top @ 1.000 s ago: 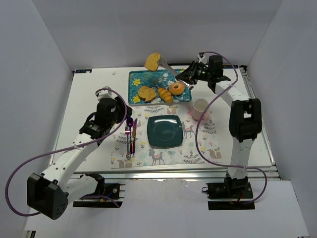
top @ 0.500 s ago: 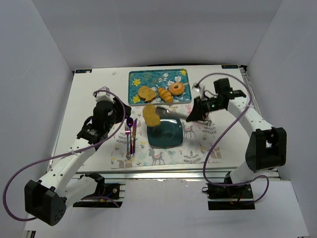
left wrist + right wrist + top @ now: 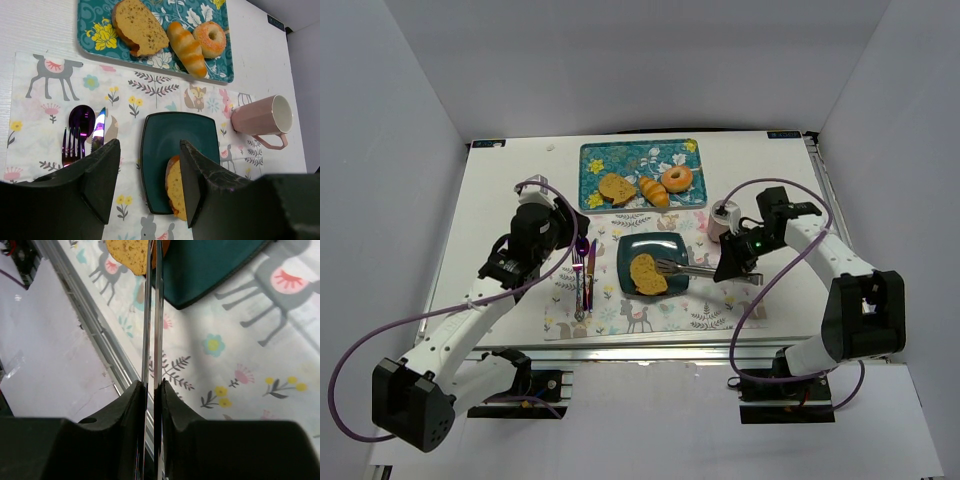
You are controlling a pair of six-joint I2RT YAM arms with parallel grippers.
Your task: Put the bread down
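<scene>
The flat, oval slice of golden-orange toasted bread [image 3: 648,273] lies on the dark teal square plate [image 3: 632,249], with the tips of the thin metal tongs [image 3: 688,267] at its edge. It looks light, stiff and crumbly, so a gentle pinch at the edge suits it. The right hand [image 3: 730,262] pinches the tongs. The left hand [image 3: 148,150] is spread and holds nothing.

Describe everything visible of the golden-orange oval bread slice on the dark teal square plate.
The golden-orange oval bread slice has a toasted, porous-looking face and a darker crust rim. It lies roughly flat on the near-left part of the dark teal square plate, with its long axis diagonal. The tips of the metal tongs, held in the right gripper, meet its right edge; whether they pinch it is unclear. Nothing else touches it.
</scene>
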